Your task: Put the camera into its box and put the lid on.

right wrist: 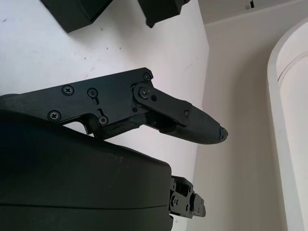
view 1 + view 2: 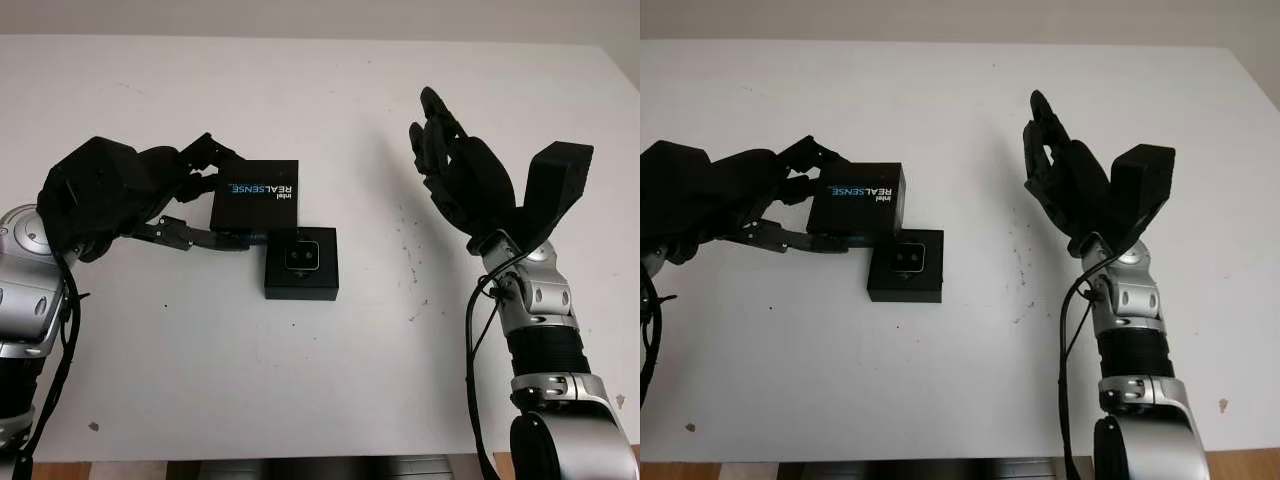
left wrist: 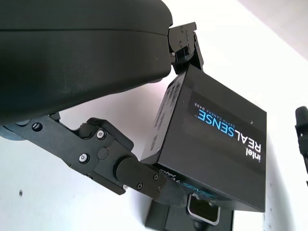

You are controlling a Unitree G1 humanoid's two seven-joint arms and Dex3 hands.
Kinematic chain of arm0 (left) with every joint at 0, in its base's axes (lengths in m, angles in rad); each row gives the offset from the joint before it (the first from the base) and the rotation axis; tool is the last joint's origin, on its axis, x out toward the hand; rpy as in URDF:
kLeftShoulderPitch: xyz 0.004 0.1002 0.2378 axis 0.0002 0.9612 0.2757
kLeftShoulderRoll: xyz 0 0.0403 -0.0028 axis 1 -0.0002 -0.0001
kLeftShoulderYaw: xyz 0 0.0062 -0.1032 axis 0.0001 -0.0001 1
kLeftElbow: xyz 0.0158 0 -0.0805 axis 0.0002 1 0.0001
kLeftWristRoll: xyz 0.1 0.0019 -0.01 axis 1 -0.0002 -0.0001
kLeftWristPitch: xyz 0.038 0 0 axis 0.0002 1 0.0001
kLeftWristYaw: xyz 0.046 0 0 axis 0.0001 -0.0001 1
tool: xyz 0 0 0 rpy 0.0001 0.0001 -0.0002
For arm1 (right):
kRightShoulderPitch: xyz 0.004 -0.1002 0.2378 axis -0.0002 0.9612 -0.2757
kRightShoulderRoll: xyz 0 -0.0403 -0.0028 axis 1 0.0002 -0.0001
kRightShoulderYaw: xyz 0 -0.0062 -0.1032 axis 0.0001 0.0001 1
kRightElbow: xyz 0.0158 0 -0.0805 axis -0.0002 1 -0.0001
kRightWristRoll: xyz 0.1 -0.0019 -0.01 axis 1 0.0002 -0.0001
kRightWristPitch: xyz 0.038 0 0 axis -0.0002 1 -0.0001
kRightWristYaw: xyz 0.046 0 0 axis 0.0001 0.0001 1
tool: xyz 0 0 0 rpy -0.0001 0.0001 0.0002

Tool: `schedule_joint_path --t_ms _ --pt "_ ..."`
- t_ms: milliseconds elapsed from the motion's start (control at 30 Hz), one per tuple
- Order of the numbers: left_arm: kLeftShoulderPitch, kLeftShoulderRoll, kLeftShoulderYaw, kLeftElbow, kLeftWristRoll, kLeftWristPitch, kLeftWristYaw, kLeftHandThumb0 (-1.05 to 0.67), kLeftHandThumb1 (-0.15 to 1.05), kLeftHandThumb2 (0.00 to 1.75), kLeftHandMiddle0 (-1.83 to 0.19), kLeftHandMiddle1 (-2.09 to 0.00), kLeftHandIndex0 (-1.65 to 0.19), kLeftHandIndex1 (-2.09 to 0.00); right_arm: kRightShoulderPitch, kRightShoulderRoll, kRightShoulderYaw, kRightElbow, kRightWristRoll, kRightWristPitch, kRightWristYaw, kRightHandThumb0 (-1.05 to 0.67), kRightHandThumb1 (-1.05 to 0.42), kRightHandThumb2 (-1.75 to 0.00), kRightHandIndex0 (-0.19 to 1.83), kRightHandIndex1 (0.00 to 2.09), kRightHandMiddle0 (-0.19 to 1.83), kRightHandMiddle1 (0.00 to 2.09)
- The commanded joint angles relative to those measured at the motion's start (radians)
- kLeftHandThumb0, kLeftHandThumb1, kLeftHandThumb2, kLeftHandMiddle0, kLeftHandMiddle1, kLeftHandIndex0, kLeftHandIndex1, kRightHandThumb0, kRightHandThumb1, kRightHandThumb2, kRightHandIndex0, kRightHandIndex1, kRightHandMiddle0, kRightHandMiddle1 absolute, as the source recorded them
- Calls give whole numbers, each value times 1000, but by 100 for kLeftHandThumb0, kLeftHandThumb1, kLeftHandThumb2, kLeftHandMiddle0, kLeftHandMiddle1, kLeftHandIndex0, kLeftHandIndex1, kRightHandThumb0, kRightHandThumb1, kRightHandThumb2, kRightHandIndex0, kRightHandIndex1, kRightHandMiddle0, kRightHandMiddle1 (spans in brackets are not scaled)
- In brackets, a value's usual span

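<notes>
While your left hand pinches the black lid — held just behind the box — the camera sits inside that box on the white table. Your right hand hovers open, well apart to the right.

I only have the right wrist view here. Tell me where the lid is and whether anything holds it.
Observer: The left hand grips the RealSense lid, fingers clamped on opposite edges.
Operator: Report where the box is.
Observer: The open box sits on the table, just nearer the robot than the lid and partly under its near edge.
Operator: Confirm the camera is in.
Observer: Yes, the camera lies inside the box, lenses up.
Operator: Give me the right hand's position.
Observer: The right hand is open, raised above the table to the right of the box.
</notes>
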Motion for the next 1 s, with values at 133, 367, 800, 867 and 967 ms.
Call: schedule_joint_path --t_ms 133,367,800,867,967 --pt "-28 9 -19 -39 -25 78 -24 -38 105 19 -14 -8 -25 -180 19 24 15 -94 -1 0 -35 -69 -105 -77 -19 0 -19 0" --pt "-28 13 -29 -39 -41 93 -31 -40 105 19 -15 -8 -25 -182 18 29 22 -96 3 -4 -34 -70 -105 -75 -19 0 -19 0" --pt "22 -11 -45 -36 6 -57 31 -41 105 20 -14 -7 -20 -183 9 29 32 -74 -14 -19 -37 -69 -105 -75 -19 0 -19 0" --pt "42 -16 -51 -33 23 -111 49 -42 105 21 -14 -7 -18 -181 9 31 31 -76 -12 -13 -38 -70 -105 -74 -19 0 -19 0" --pt "62 -17 -68 -39 51 -154 63 -44 105 24 -14 -6 -13 -179 12 30 31 -79 -10 -11 -36 -70 -105 -74 -19 0 -19 0"
